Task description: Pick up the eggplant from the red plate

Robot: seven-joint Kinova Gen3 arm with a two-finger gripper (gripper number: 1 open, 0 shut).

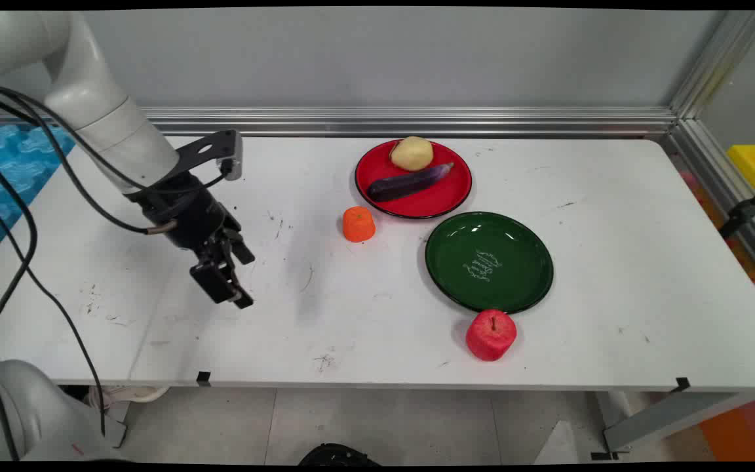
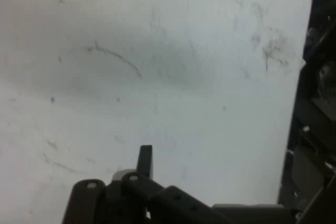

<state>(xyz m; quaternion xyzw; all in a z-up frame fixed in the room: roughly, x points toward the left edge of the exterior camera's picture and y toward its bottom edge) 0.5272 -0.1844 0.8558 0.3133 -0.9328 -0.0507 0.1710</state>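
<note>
My black gripper (image 1: 240,299) hangs a little above the left part of the white table (image 1: 613,262), tilted down and to the right. It is shut with nothing in it. In the hand view its joined fingertips (image 2: 145,157) rise over bare, scuffed tabletop (image 2: 157,51). The nearest thing is an orange fruit-shaped piece (image 1: 358,223), well to the gripper's right. Behind that, a red plate (image 1: 377,172) carries a yellowish potato (image 1: 411,153) and a dark purple eggplant (image 1: 409,183).
An empty green plate (image 1: 456,275) lies right of the middle, with a red apple (image 1: 491,335) at its near side. A metal rail (image 1: 417,121) runs along the table's back edge. Blue foam (image 1: 4,170) lies at the far left and black cables (image 1: 17,262) hang from the arm.
</note>
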